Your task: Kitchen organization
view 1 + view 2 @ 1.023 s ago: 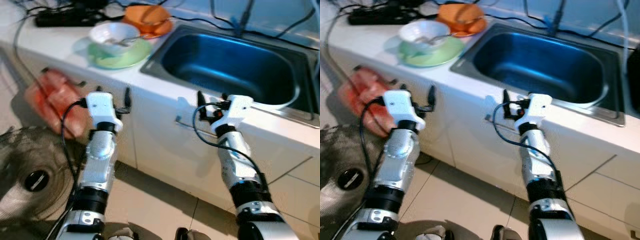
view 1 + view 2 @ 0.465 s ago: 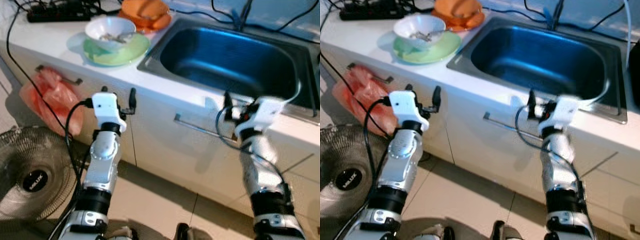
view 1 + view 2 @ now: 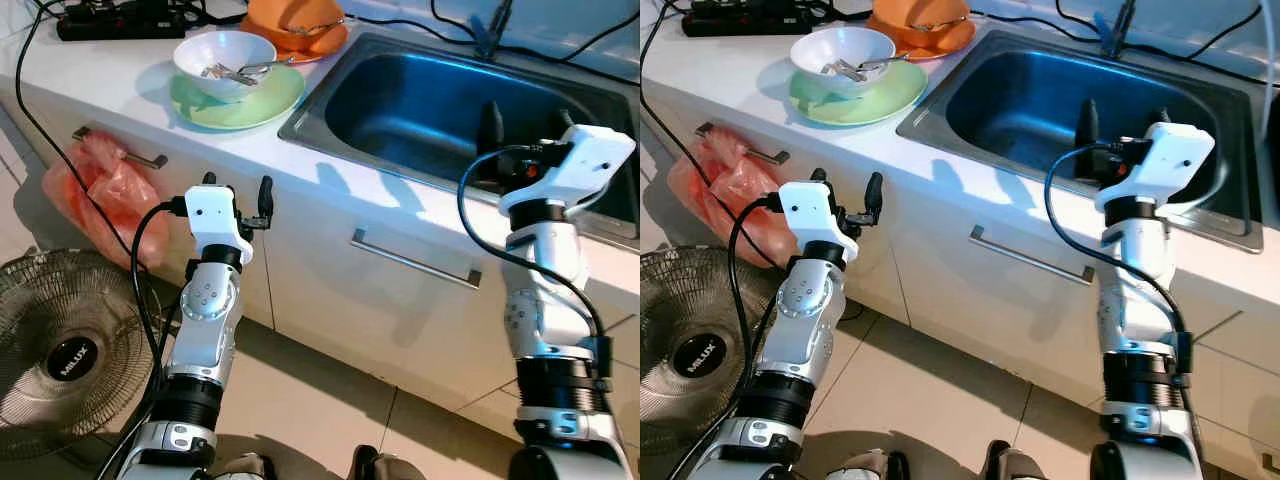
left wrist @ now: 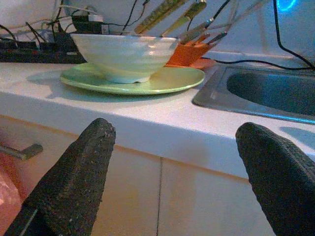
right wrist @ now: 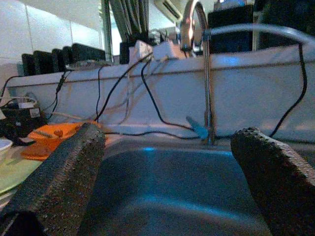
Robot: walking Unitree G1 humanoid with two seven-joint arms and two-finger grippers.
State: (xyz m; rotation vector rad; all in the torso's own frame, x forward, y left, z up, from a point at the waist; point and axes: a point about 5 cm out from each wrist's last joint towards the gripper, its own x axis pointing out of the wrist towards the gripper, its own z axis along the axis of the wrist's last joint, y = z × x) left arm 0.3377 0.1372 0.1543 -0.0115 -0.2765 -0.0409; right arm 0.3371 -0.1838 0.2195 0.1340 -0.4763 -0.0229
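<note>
A white bowl (image 3: 224, 56) holding cutlery sits on a green plate (image 3: 250, 98) on the white counter, left of the steel sink (image 3: 440, 100). Behind them stands an orange dish (image 3: 297, 20). My left gripper (image 3: 237, 190) is open and empty, held in front of the counter edge below the plate; the left wrist view looks at the bowl (image 4: 123, 56) between its fingers (image 4: 74, 182). My right gripper (image 3: 527, 125) is open and empty, raised over the sink's front rim. Between its fingers (image 5: 54, 187) the right wrist view shows the basin (image 5: 172, 191) and the tap (image 5: 197, 29).
A black power strip (image 3: 120, 18) and cables lie at the back of the counter. A red plastic bag (image 3: 95, 190) hangs from a drawer handle, and a floor fan (image 3: 60, 350) stands at the left. A cabinet handle (image 3: 415, 258) runs below the sink.
My right arm has risen from in front of the cabinet door to above the sink's front rim. The left arm has hardly moved. The camera has shifted.
</note>
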